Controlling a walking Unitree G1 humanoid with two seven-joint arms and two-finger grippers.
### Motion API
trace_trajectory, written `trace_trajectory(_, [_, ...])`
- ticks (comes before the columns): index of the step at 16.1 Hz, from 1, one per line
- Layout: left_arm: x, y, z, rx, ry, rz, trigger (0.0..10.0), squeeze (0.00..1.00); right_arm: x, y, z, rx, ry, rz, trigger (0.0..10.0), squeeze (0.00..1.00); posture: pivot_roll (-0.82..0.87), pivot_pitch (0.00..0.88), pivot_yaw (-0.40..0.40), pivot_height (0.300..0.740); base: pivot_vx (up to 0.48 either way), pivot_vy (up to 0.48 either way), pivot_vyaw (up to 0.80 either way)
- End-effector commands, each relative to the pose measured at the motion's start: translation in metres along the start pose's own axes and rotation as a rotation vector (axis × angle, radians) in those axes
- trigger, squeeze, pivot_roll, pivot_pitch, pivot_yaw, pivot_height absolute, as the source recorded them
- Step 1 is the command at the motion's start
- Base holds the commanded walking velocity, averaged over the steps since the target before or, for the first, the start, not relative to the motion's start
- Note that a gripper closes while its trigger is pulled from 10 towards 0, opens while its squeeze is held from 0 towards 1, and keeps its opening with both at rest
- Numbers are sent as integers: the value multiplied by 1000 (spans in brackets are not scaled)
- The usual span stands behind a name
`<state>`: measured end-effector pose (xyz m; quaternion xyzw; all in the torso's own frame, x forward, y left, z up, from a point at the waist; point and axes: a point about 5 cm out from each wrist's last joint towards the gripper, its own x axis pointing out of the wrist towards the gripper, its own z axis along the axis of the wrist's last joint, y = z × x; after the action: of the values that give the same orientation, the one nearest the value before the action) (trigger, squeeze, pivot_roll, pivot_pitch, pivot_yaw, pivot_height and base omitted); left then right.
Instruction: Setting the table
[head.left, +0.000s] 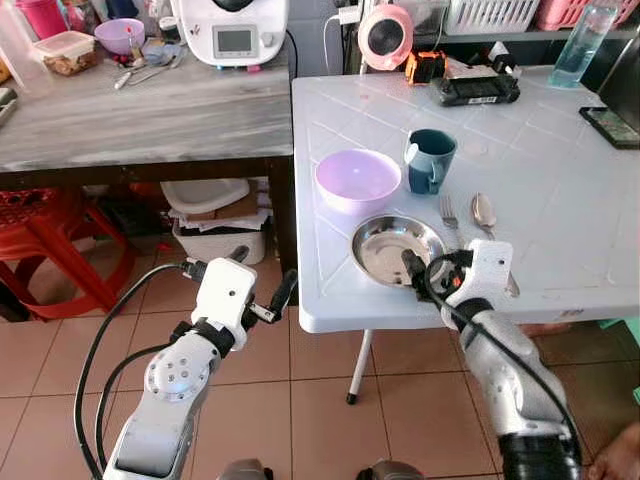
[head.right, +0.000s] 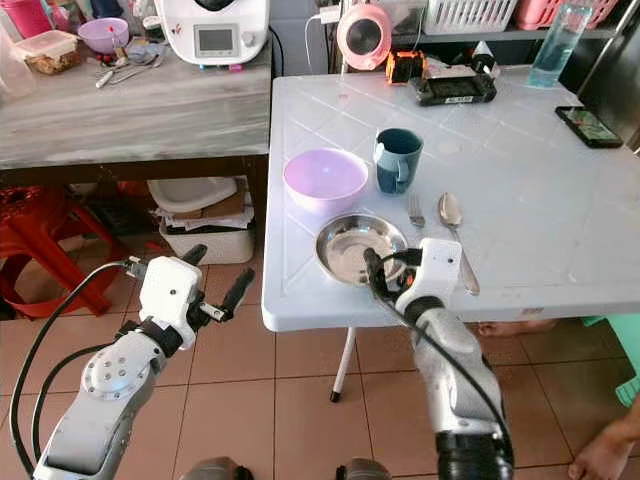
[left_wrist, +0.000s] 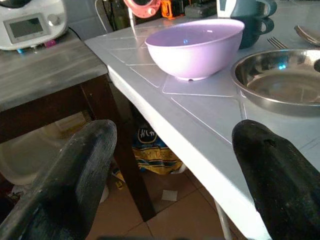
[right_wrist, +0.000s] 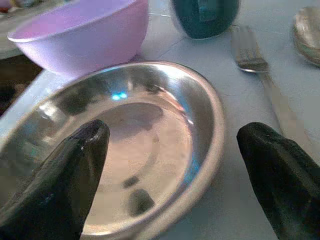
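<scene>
Steel plate (head.left: 397, 248) sits at the white table's (head.left: 560, 200) front edge, right gripper (right_wrist: 175, 165) poised over it, fingers apart.
Left gripper (head.left: 262, 295) waits just off the table's left side, fingers spread, holding nothing.

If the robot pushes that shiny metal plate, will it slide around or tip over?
The metal plate would probably slide easily, since it looks smooth and sits on a slick white table. It's low and wide, so tipping seems unlikely. It lies close to the table's near edge, so a push from the open right claw toward that edge might drop it.
</scene>
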<state>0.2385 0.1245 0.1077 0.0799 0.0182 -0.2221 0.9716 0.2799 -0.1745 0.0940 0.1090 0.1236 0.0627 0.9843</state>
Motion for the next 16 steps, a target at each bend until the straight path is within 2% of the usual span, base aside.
trace_trajectory(1, [1, 1, 7, 14, -18, -8, 10000, 0, 3, 4, 0, 17, 28, 38, 10000, 0, 39, 29, 40, 740, 0, 0, 0])
trace_trajectory(2, [1, 1, 6, 13, -16, -8, 10000, 0, 4, 6, -1, 42, 46, 53, 4549, 0, 40, 29, 39, 740, 0, 0, 0])
trace_trajectory(3, [1, 1, 6, 13, -14, -9, 10000, 0, 5, 8, -3, 62, 66, 70, 0, 0, 40, 28, 38, 740, 0, 0, 0])
trace_trajectory(8, [1, 1, 5, 9, -7, -13, 10000, 0, 5, 10, -9, 144, 132, 89, 0, 0, 42, 27, 34, 740, 0, 0, 0])
trace_trajectory(14, [3, -3, 9, 12, -11, -62, 10000, 0, 5, 11, -14, 340, 210, 90, 0, 0, 39, 19, 36, 740, 0, 0, 0])
trace_trajectory(16, [3, -4, 8, 12, -5, -76, 10000, 0, 5, 13, -16, 364, 227, 99, 0, 0, 40, 18, 37, 740, 0, 0, 0])
